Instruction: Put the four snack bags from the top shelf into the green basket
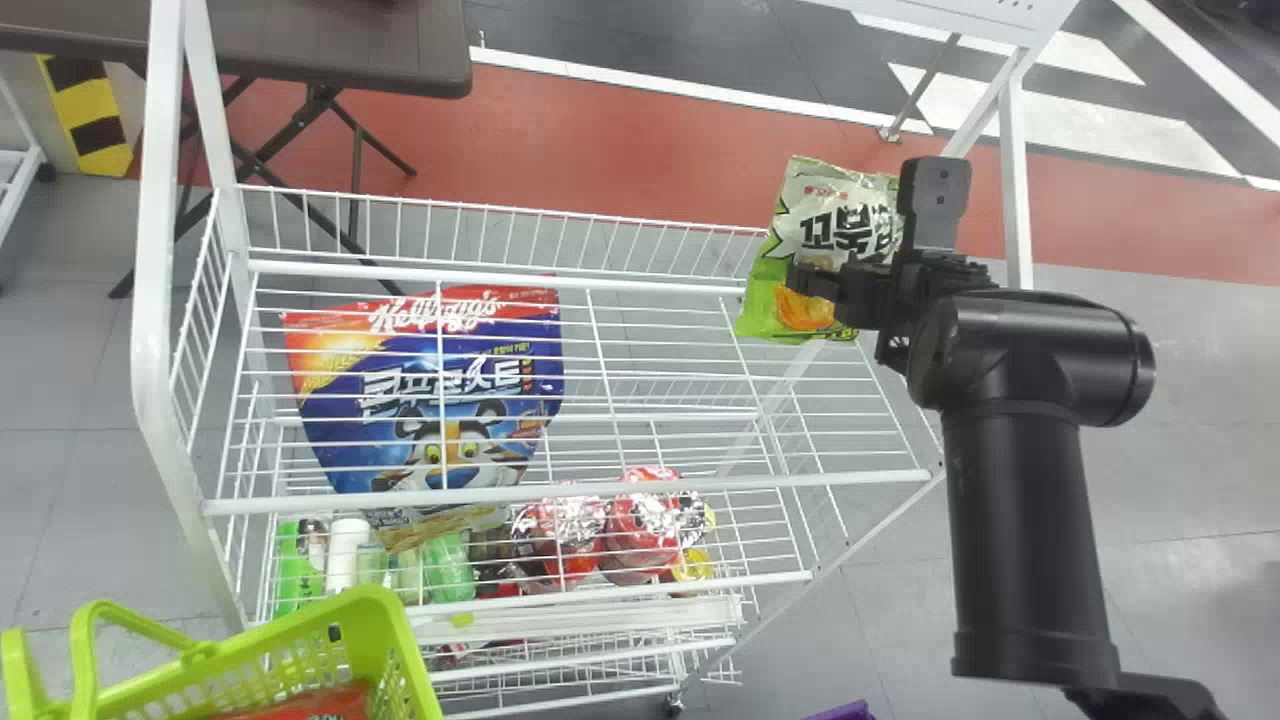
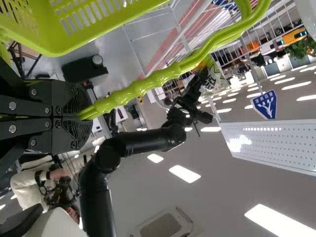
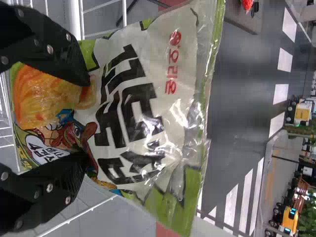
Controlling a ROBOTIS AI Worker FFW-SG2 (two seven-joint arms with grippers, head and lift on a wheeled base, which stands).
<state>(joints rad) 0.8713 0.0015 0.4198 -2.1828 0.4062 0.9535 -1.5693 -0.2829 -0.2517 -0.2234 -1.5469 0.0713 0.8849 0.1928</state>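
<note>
My right gripper (image 1: 822, 284) is shut on a white-and-green snack bag (image 1: 820, 215), raised above the right end of the white wire rack. In the right wrist view the right gripper (image 3: 92, 122) pinches this snack bag (image 3: 143, 108) by its lower part, one finger on each side. The green basket (image 1: 390, 640) is at the head view's bottom left, with a red package (image 1: 315, 703) inside. In the left wrist view my left gripper (image 2: 85, 116) is closed on the basket's green handle (image 2: 143, 86); the basket (image 2: 64, 42) hangs beside it.
Behind the rack's upper wires shows a large blue-and-red bag (image 1: 440, 400). Lower down are red packages (image 1: 640, 520) and green items (image 1: 447, 568). White rack posts (image 1: 155, 300) rise at both sides, and a dark table (image 1: 330, 45) stands beyond.
</note>
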